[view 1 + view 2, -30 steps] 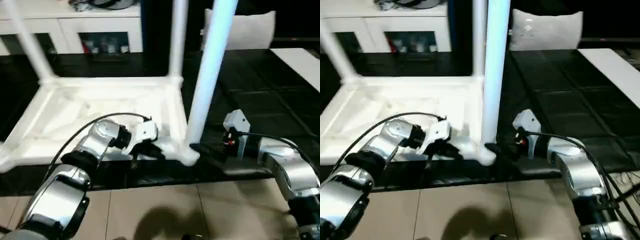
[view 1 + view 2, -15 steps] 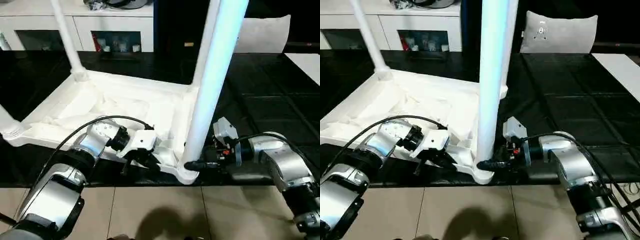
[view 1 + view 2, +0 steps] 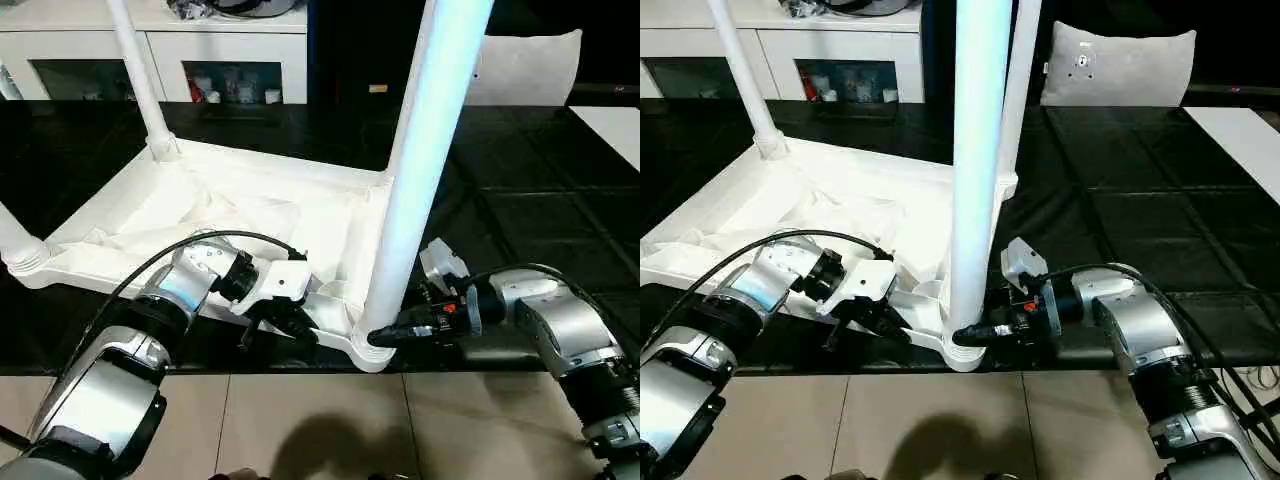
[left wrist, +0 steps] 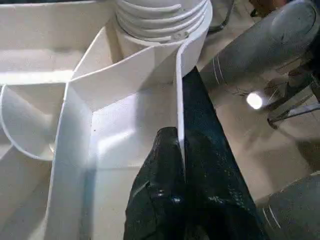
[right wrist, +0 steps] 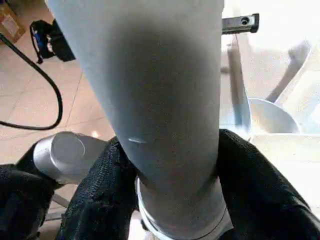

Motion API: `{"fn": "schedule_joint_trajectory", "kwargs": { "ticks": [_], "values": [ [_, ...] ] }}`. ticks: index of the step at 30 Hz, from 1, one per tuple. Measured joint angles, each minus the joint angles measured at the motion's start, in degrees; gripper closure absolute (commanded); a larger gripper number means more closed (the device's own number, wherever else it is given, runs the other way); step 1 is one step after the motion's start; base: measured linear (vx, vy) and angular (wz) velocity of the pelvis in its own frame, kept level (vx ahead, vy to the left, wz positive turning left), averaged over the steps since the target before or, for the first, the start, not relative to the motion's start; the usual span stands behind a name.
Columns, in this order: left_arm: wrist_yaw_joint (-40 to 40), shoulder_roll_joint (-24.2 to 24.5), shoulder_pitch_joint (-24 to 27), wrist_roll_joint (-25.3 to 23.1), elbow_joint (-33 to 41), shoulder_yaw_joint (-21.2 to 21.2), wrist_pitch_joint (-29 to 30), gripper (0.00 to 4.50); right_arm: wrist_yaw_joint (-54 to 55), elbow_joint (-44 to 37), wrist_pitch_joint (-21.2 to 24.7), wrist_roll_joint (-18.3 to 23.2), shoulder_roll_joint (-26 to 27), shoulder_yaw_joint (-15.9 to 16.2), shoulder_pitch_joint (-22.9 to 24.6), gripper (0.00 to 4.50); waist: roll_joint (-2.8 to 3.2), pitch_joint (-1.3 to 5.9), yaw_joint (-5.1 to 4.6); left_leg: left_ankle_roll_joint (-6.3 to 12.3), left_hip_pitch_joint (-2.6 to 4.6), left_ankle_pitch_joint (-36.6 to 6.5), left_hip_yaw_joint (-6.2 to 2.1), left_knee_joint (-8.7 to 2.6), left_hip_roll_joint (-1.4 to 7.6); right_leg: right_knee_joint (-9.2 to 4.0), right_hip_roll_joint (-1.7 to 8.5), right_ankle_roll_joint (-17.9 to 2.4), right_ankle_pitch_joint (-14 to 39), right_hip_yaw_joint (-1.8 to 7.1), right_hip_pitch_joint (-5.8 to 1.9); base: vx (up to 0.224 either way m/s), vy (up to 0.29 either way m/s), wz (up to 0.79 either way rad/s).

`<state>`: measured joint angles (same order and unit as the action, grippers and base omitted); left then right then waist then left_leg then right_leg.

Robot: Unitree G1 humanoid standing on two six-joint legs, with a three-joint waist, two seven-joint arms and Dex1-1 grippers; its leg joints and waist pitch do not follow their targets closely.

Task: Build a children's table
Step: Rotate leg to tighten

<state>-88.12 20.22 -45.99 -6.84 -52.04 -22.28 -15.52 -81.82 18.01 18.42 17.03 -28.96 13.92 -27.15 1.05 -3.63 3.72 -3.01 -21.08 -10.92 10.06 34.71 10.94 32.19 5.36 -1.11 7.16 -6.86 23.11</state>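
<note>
A raised table with a black, creased cover carries the work, with pale tiles nearer the robot and a white cabinet [image 3: 150,60] and a grey-white pillow [image 3: 1118,66] behind. On it, the right claw [image 5: 170,200] has its two black fingers closed round the base of the near leg [image 3: 420,190], just above the ribbed collar where it enters the corner socket [image 3: 368,345]. The left claw [image 4: 182,200] pinches the thin upright rim of the table top [image 3: 210,225], one finger on each side, close to that same corner. The top lies upside down, ribs showing, with the other legs [image 3: 138,75] standing up from their sockets. All of it looks like light, hollow plastic: stiff enough in the leg, but smooth and tapered, so a grip low by the collar should slip least. The rim is thin and likely flexes, so holding near the braced corner seems the soundest.
</note>
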Motion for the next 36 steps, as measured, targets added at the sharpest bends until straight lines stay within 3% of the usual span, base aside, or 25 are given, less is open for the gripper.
{"fn": "schedule_joint_trajectory", "kwargs": {
  "ticks": [4, 8, 14, 16, 20, 28, 30, 32, 36],
  "values": [
    [1.84, -0.30, -0.66, -0.32, 0.47, 0.28, 4.85, 4.50, 6.35, -4.39, 5.02, 0.78, 2.18, -2.38, 2.61, 2.45, 0.01, 0.00, -0.19, -0.06, 0.12, 0.04, 0.00, -0.03, 0.00, 0.05, -0.01, 0.01, 0.00, 0.00, -0.05, 0.000, 0.000, 0.00],
    [7.32, -0.78, -1.46, -1.13, -0.65, 2.12, 10.80, 4.50, 16.69, -5.09, 5.82, -0.48, 6.85, -5.24, 4.03, 2.45, -0.11, -0.06, -1.10, -0.19, 0.20, 0.11, -0.03, -0.03, 0.00, 0.05, -0.02, 0.05, 0.03, -0.06, -0.05, 0.000, 0.000, 0.00],
    [23.17, -6.19, -4.53, -1.82, -3.84, 5.85, 22.18, 4.50, 44.08, -1.95, 6.00, -6.80, 18.48, -11.66, 1.67, 2.46, -0.02, -0.20, -5.56, -0.23, -0.03, 0.14, -0.17, -0.01, -0.01, -1.06, -0.01, 0.07, 0.04, -0.50, -0.01, 0.000, 0.000, 0.00],
    [26.80, -7.80, -4.97, -1.67, -4.14, 6.72, 24.12, 4.50, 50.40, -0.94, 6.14, -8.25, 20.94, -12.60, 0.44, 2.49, -0.02, -0.20, -6.58, -0.21, -0.14, 0.13, -0.24, -0.01, -0.02, -1.30, -0.01, 0.07, 0.04, -0.60, -0.02, 0.000, 0.000, 0.00],
    [36.04, -11.33, -5.95, -1.05, -6.11, 9.50, 26.00, 4.50, 64.04, 3.32, 4.45, -10.54, 27.43, -15.81, -2.87, 2.49, -0.03, -0.20, -7.51, -0.13, -0.20, 0.09, -0.24, -0.08, -0.12, -1.18, -0.01, -0.02, -0.03, -0.42, 0.09, 0.000, 0.000, 0.00],
    [40.82, -13.36, -6.31, -0.85, -5.37, 10.36, 25.30, 4.50, 70.65, 6.05, -1.54, -11.54, 30.53, -18.00, -4.24, 1.59, 0.00, -0.19, -6.69, 0.39, -0.55, -0.01, -0.20, -0.53, -0.16, -0.68, -0.05, -0.51, -0.29, -0.28, 0.70, 0.036, -0.011, 0.02],
    [39.42, -12.87, -5.70, -0.82, -3.98, 10.01, 23.76, 4.50, 67.24, 4.58, -3.06, -11.53, 28.32, -16.86, -2.75, 1.39, -0.01, -0.19, -6.25, 0.54, -1.17, -0.08, -0.20, -0.27, -0.18, -0.04, -0.02, -0.97, 0.01, -0.22, 1.45, 0.000, 0.000, 0.00],
    [38.10, -12.47, -5.50, -0.85, -3.74, 9.93, 22.84, 4.50, 64.35, 3.50, -4.10, -11.45, 26.80, -15.99, -1.49, 1.20, -0.01, -0.19, -5.96, 0.62, -1.34, -0.11, -0.15, -0.16, -0.17, 0.33, -0.01, -1.14, 0.13, -0.12, 1.87, 0.000, 0.000, 0.00],
    [32.58, -10.41, -4.04, -0.82, -2.96, 8.64, 19.23, 4.50, 53.53, -1.02, -4.93, -8.98, 20.62, -15.04, 3.08, 0.87, 0.00, -0.19, -4.62, 0.64, -1.10, -0.08, -0.09, -0.01, -0.09, 0.81, -0.01, -1.06, 0.26, -0.08, 1.90, 0.000, 0.000, 0.00]
  ]
}}
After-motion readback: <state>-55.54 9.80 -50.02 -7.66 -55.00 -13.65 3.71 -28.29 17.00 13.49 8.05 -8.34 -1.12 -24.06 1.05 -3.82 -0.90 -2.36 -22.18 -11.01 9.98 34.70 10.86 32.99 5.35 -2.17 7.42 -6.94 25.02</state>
